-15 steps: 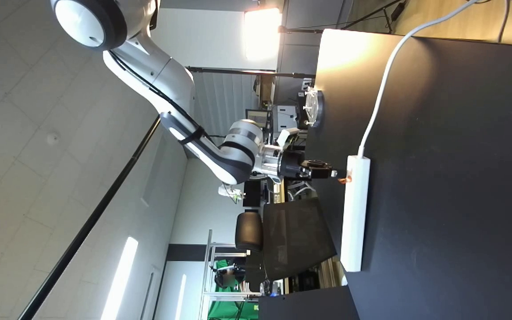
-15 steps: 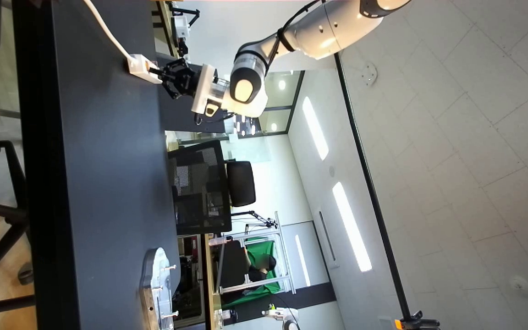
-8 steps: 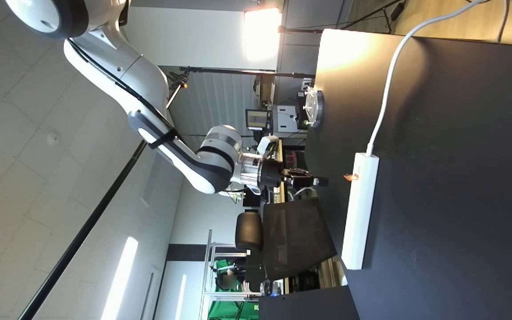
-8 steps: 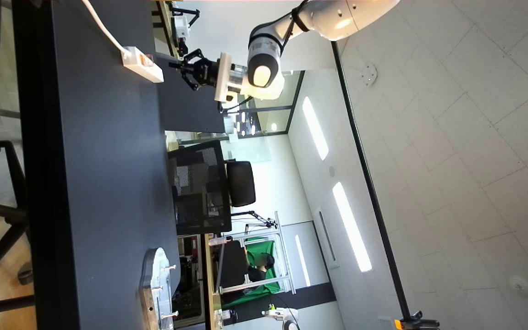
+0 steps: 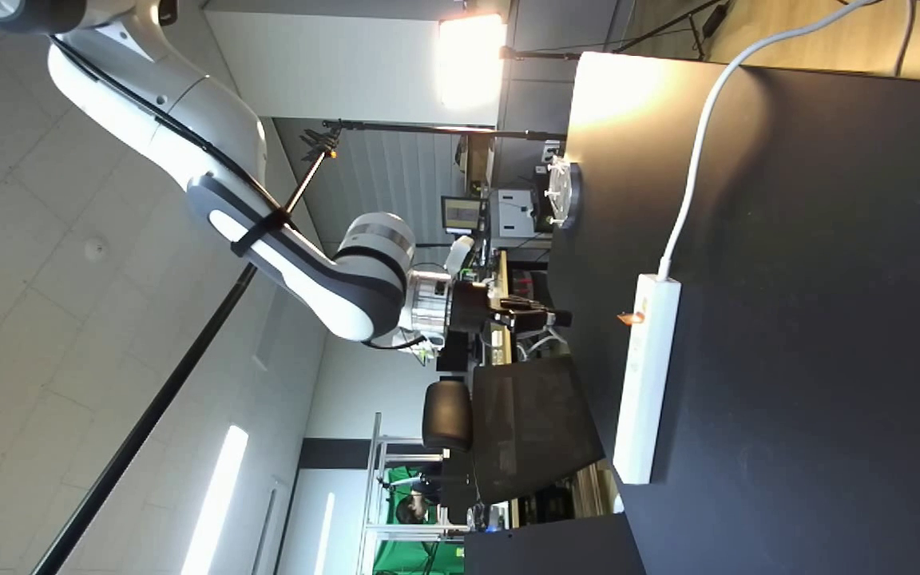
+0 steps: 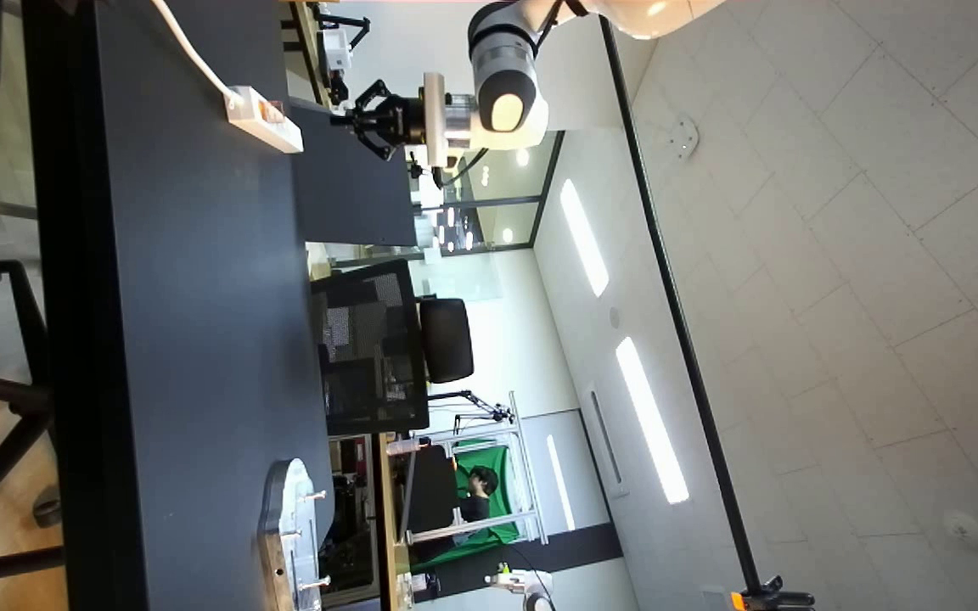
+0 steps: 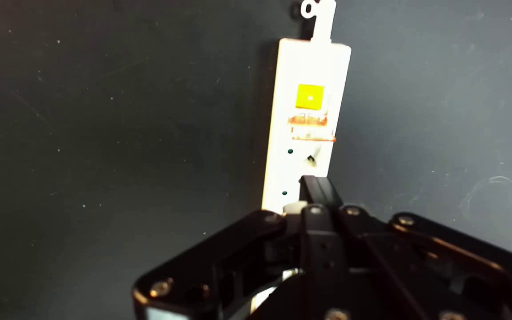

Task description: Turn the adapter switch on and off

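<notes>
Dark surface (image 5: 811,359), white adapter (image 5: 646,391) lying on it, switch (image 6: 269,111) near the cable (image 5: 691,176) end. My claw (image 6: 340,120) hovers clear above, pressed together, pinching nothing. Maybe between on and off, or done; another press means dropping onto the switch. Wrist view's glary, can't read on/off, and I'm blocking the adapter's far end.

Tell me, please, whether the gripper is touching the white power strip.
Apart: both exterior views show the closed gripper hanging above the white power strip, with a plain dark gap between them.
</notes>
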{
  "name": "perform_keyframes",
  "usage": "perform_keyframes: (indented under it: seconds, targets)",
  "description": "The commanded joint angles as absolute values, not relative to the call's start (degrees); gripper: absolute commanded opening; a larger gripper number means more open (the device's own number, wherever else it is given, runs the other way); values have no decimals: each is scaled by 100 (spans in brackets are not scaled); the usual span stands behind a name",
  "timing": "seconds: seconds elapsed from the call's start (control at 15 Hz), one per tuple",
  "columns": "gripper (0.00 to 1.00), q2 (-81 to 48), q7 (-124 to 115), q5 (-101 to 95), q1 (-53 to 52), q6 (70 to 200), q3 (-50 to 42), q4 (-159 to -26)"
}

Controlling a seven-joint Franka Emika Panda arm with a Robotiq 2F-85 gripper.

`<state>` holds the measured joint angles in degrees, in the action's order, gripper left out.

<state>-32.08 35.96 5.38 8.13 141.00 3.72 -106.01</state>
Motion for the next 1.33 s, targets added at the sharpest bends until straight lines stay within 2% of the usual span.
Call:
perform_keyframes:
  seconds: [0.0, 0.47, 1.27]
  targets:
    - [0, -2754, 3033, 127, 643, 14311, 215, -11187]
    - [0, -2409, 2507, -377, 545, 14546, 130, -11828]
    - [0, -3186, 2671, -200, 749, 14805, 302, -11607]
